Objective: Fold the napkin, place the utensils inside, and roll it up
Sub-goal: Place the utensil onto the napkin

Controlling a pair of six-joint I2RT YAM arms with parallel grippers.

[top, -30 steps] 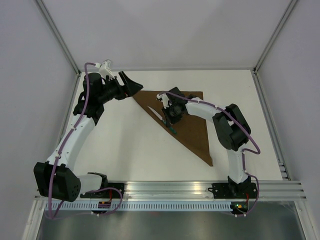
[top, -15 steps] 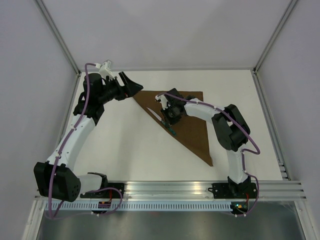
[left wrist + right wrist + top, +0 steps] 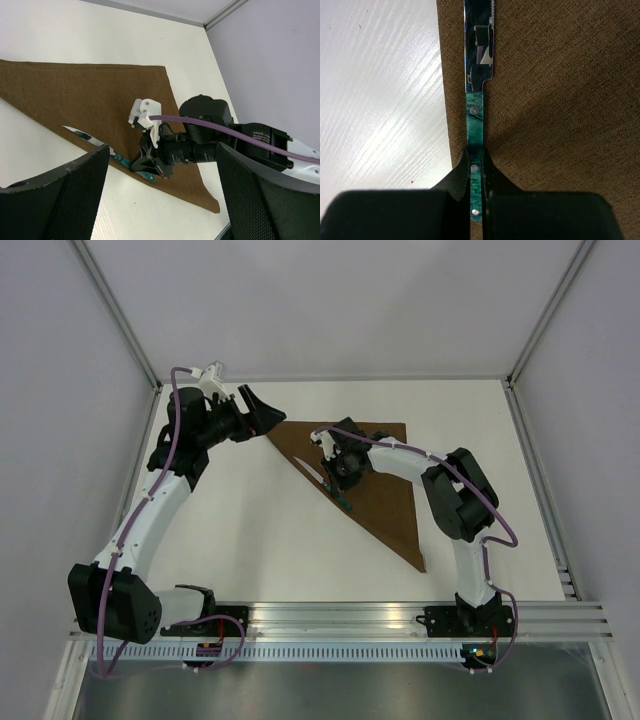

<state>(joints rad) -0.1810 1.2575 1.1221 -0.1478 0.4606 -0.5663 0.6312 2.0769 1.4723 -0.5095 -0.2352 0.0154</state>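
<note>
Finding: the right gripper is clamped tight on the teal handle of the knife. It holds the knife lengthwise along the long folded edge of the napkin, which lies as a triangle on the table.

Risk: if released this near the edge, the knife could slide onto bare table or slip out once rolling begins. Dragging it could also ruck the fold. Whether the blade touches cloth we cannot tell.

The right arm reaches forward and inward, wrist pitched down. The left gripper hangs above the napkin's far left corner, jaws spread wide, holding nothing.
</note>
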